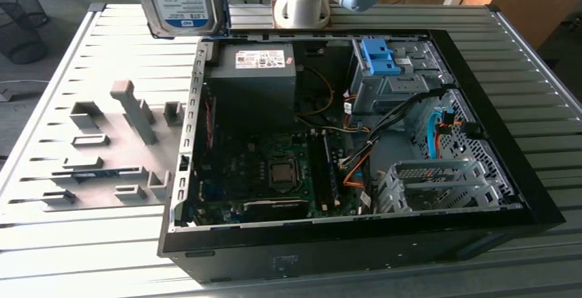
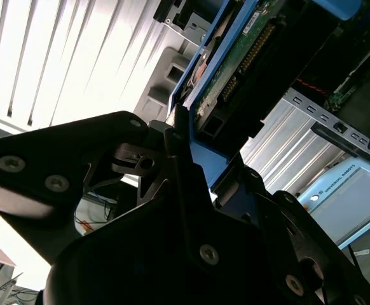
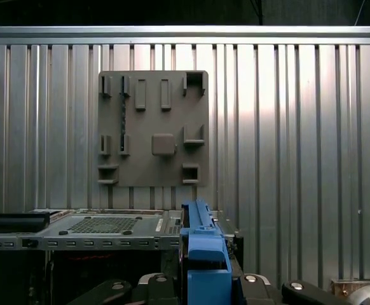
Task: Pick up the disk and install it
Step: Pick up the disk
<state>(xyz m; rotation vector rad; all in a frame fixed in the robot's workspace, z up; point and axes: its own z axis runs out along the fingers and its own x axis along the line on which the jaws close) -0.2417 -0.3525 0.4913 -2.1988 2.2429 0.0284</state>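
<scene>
While my fingers (image 2: 182,171) pinch the disk (image 1: 177,1) by its blue carrier (image 3: 204,254) above the bench (image 1: 73,257), I should grip firmly and square it to the drive bay (image 1: 400,86).

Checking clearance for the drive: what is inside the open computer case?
Inside the case: a power supply, motherboard, loose cables, a blue bracket on the drive bay and a perforated metal cage. Whatever lies under the power supply and cables is covered.
</scene>
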